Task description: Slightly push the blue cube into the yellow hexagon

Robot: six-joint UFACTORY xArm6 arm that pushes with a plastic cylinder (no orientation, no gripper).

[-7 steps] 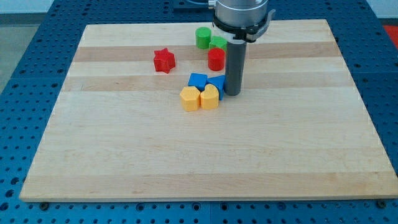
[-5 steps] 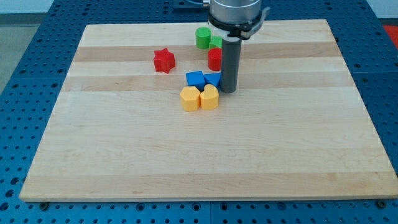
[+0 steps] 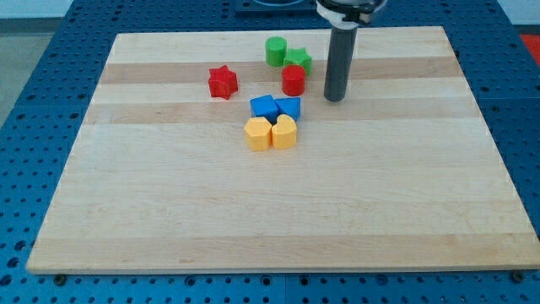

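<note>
Two blue blocks sit together mid-board: a blue cube on the left and a blue triangle (image 3: 288,107) on the right. Just below them, touching, are a yellow hexagon (image 3: 258,133) on the left and a second yellow block (image 3: 284,132) on the right. The blue triangle rests against the top of the right yellow block. My tip (image 3: 335,99) is up and to the right of the blue triangle, apart from it, with a gap of bare board between.
A red cylinder (image 3: 294,81) stands just left of my rod. A green star (image 3: 298,59) and a green cylinder (image 3: 275,51) sit above it. A red star (image 3: 223,82) lies to the left. The wooden board (image 3: 270,211) lies on a blue perforated table.
My tip has drawn back from the blue triangle's right side, moving up and right. The two blue blocks had shifted slightly left before that and now sit still.
</note>
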